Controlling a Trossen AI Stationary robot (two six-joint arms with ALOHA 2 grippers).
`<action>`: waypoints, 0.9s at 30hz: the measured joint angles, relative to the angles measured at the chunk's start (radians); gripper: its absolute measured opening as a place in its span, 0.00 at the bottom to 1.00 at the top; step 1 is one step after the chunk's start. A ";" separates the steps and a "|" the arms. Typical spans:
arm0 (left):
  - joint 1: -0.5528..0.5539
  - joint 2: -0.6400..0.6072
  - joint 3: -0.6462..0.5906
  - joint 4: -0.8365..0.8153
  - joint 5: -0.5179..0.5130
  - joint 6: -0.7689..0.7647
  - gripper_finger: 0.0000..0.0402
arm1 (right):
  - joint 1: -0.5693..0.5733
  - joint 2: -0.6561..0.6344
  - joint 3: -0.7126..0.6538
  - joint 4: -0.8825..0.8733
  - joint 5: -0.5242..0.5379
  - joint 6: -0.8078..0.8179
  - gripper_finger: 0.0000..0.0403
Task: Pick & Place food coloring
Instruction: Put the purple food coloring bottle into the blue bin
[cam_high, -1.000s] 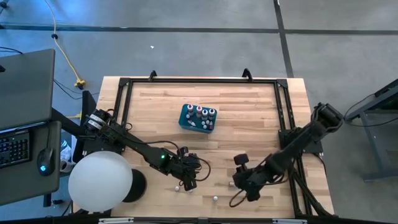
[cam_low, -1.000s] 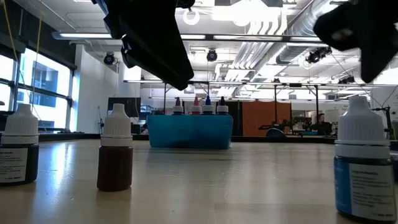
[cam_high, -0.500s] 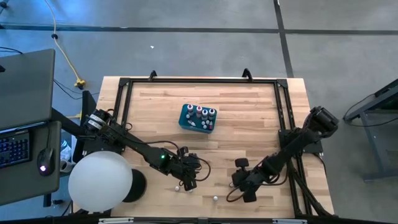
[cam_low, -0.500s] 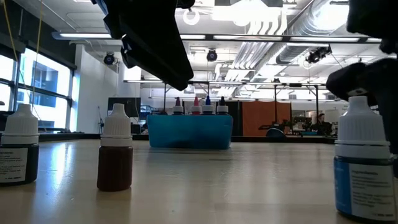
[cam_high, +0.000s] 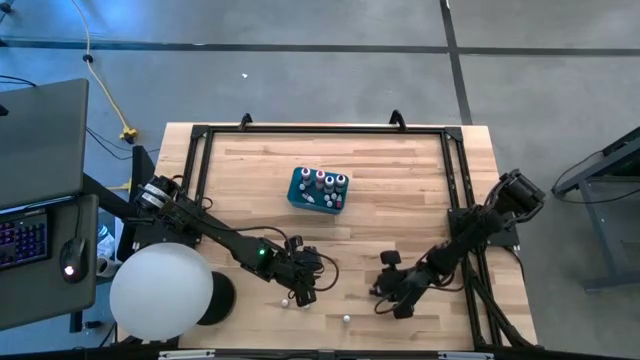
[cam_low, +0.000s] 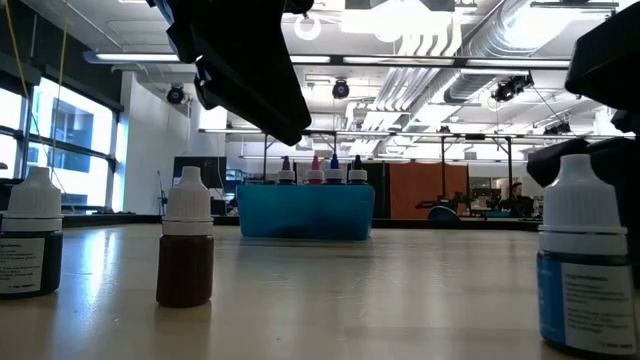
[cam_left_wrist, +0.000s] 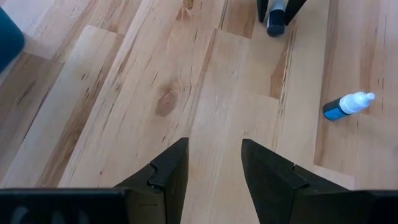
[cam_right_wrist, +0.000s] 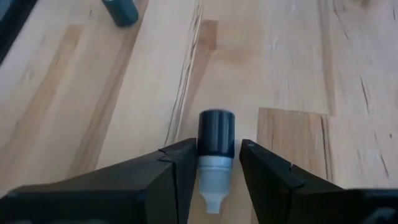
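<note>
The light wooden slatted table (cam_high: 400, 190) is seen bearing a teal rectangular box (cam_high: 318, 189) near its middle, with several white-capped food coloring bottles (cam_high: 326, 181) standing in it. The left gripper (cam_left_wrist: 212, 180) is held over bare wood near the front edge, its dark fingers apart and empty. The right gripper (cam_right_wrist: 214, 163) is placed around a small dark-bodied bottle (cam_right_wrist: 216, 134), its fingers just beside it on either side. A blue bottle (cam_left_wrist: 347, 106) is seen standing upright.

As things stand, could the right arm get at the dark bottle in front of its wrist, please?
Probably yes: the dark bottle already stands between the right gripper's open fingers, with nothing blocking it.
</note>
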 joint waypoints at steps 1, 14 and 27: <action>0.000 0.000 0.000 0.000 0.000 0.000 0.36 | 0.000 0.000 -0.008 0.018 0.001 0.003 0.30; 0.000 0.000 0.000 0.000 0.000 0.002 0.36 | -0.015 -0.012 -0.031 0.137 0.062 -0.067 0.17; 0.000 0.000 0.000 0.001 -0.004 0.002 0.36 | -0.372 -0.100 -0.029 0.510 0.462 -0.597 0.18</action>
